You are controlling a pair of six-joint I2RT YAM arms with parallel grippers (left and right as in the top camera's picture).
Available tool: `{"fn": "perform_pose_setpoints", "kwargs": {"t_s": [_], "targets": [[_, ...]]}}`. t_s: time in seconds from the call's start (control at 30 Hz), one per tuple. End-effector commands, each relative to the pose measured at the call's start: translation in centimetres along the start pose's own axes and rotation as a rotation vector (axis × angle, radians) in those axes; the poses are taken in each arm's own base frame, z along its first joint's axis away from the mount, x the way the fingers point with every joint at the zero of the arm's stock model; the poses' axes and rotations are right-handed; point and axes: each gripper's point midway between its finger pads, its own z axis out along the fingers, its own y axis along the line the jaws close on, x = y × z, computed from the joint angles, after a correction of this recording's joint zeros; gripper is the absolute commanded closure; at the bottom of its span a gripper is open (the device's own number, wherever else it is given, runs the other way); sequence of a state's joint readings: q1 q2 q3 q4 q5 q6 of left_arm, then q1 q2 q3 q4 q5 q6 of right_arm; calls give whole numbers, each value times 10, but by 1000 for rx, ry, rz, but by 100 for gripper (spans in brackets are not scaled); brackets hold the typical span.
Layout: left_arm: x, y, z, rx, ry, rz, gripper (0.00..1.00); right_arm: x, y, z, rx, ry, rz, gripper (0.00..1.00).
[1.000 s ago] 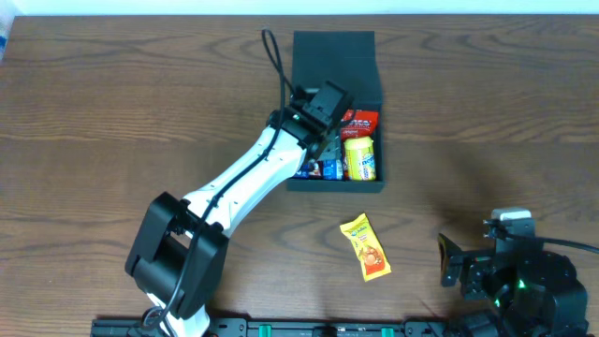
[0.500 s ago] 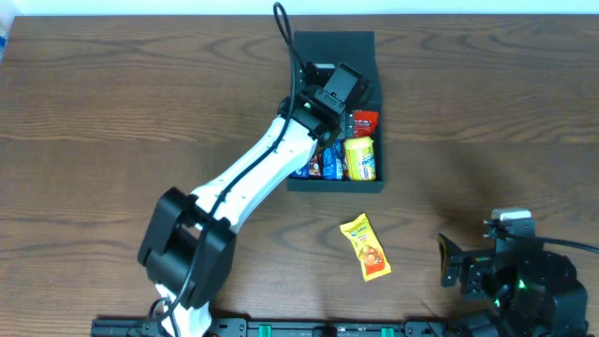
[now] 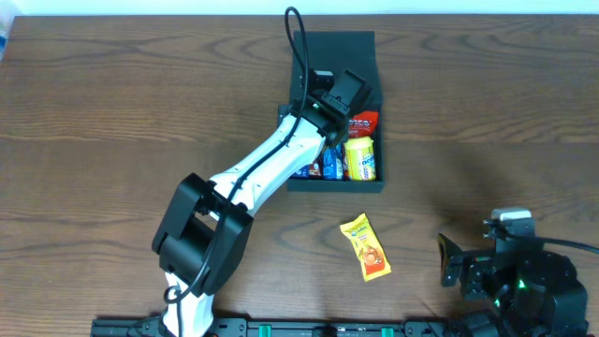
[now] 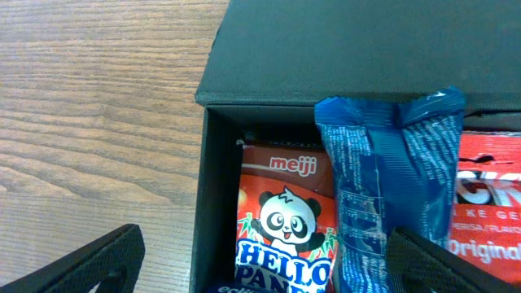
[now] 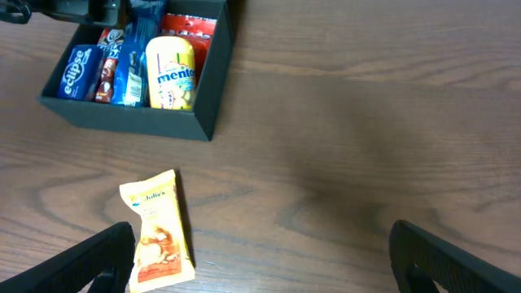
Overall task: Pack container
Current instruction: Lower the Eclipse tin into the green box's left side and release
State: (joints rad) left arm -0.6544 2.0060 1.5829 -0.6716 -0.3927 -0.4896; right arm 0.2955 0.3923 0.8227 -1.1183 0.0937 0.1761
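— The container (image 3: 335, 184) sits at the far middle of the table (image 3: 112, 112), right?
— Yes. It is a dark square box, almost black and not shiny. Its flap lid (image 3: 334, 51) is open and folded back at the far side, so things can go in from the top.
— What is inside?
— Lots of snacks, packed side by side. There is a yellow Mentos tub (image 5: 171, 73), a Hello Panda packet (image 4: 281, 220), a red packet (image 4: 488, 203) and a blue packet (image 4: 391, 163) lying lengthwise.
— Why is the left gripper (image 4: 264, 260) over the box?
— I think it is there to put snacks in. Its fingers are spread wide, with nothing pinched between them. The blue packet is near one finger, but not held.
— And the right gripper (image 5: 260, 260)?
— It sits at the near right corner, well apart from the box. Its fingers are spread wide too, and nothing is in them.
— Is the packing done?
— Not yet, I think. A yellow snack packet (image 3: 364, 246) lies flat on the table in front of the box. It looks easy for the right arm to reach.
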Motion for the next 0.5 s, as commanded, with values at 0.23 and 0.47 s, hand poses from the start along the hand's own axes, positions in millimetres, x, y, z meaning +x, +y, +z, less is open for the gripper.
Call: {"fn": "perform_pose_setpoints", "kwargs": {"t_s": [0.23, 0.47], "targets": [[1, 1, 15, -38, 9, 19, 4, 0, -1, 0, 5, 0, 15, 1], [10, 0, 24, -52, 34, 34, 4, 0, -1, 0, 5, 0, 15, 1]]}}
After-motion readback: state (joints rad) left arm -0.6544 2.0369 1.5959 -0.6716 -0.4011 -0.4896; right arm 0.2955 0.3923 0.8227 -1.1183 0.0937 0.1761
